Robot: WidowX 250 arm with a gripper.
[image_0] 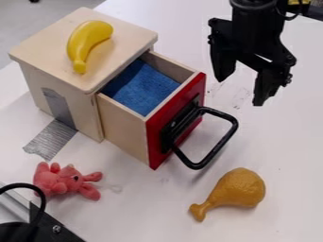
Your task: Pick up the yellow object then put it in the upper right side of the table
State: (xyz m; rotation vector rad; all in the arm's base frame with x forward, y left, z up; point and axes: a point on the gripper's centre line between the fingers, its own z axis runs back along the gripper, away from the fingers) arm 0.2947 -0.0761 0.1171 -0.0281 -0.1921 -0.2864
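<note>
Banana, the brighter yellow of two candidates and so the likelier target, lies across the middle of the wooden box lid. From the pincer, it lies leftward and slightly upward in the camera view, well apart from it. Its long axis curves from a narrow end pointing towards the lid's lower corner to a thicker end turned towards the lid's upper-right edge. The pincer hangs wide and holds nothing, near the surface's upper right; its two tips are spread from upper left to lower right, roughly across the banana's length, so I'd expect little wrist turn to be needed.

There is only the one arm, so no choice of nearer side. The pulled-out drawer and its black handle sit between pincer and lid in this view, and the approach should pass above them before lowering onto the raised lid. Afterwards, the return would run rightward, to the surface's upper right. A toy chicken drumstick, ochre, lies lower down, near the surface's bottom edge, and could be mistaken for the target. No lettering can be read on either toy.
</note>
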